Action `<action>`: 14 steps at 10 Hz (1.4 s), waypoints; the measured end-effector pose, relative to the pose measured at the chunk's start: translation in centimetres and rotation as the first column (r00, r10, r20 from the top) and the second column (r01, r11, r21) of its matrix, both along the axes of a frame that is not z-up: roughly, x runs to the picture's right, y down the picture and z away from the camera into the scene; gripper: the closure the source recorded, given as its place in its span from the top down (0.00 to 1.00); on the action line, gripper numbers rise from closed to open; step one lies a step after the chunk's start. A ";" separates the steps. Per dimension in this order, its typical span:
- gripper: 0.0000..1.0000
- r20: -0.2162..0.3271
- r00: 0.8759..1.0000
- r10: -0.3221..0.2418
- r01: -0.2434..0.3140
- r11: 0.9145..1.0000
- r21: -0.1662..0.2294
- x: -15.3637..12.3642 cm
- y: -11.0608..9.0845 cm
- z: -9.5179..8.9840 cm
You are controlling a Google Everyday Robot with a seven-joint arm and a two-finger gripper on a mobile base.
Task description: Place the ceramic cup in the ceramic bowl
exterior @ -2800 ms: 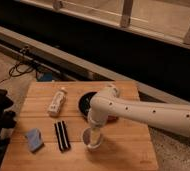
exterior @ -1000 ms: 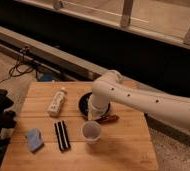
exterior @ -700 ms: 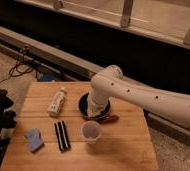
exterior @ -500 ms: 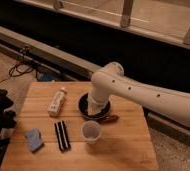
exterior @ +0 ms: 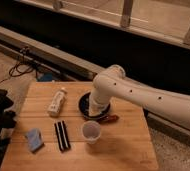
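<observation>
The ceramic cup (exterior: 91,131), small, whitish and upright, stands on the wooden table (exterior: 123,150) just in front of the ceramic bowl (exterior: 83,104). The bowl is black and round, and the arm covers much of it. My gripper (exterior: 97,110) is at the end of the white arm, low over the bowl, behind and slightly right of the cup and apart from it. The cup is empty and nothing holds it.
A white bottle (exterior: 56,101) lies left of the bowl. A black-striped flat block (exterior: 62,135) and a blue sponge (exterior: 34,139) lie at the front left. A small reddish-brown object (exterior: 111,119) lies right of the bowl. Cables (exterior: 23,65) run on the floor at the left.
The arm has left the cup, which stays standing on the table, and has swung back and up to hang over the black bowl.
</observation>
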State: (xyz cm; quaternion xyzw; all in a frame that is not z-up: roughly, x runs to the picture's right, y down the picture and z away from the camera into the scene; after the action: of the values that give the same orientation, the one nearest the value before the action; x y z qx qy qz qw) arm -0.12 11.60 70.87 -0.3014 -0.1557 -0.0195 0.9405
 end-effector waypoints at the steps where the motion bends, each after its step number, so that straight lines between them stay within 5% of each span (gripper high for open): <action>1: 0.71 0.000 1.000 -0.001 0.001 1.000 0.001 0.0 0.0 0.0; 4: 0.72 0.006 1.000 -0.010 0.010 1.000 0.025 -0.2 -0.7 0.0; 6: 0.72 0.023 1.000 0.005 -0.005 1.000 0.000 -0.3 0.2 0.7; 11: 0.72 0.057 0.998 -0.013 0.019 0.993 -0.117 -1.9 4.4 3.7; 14: 0.72 0.070 0.997 -0.039 0.054 0.973 -0.225 -2.4 8.0 5.1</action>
State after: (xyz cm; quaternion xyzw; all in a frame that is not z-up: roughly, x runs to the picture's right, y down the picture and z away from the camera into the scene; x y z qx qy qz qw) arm -2.53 19.65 75.96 -0.4095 -0.1803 -0.0335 0.8937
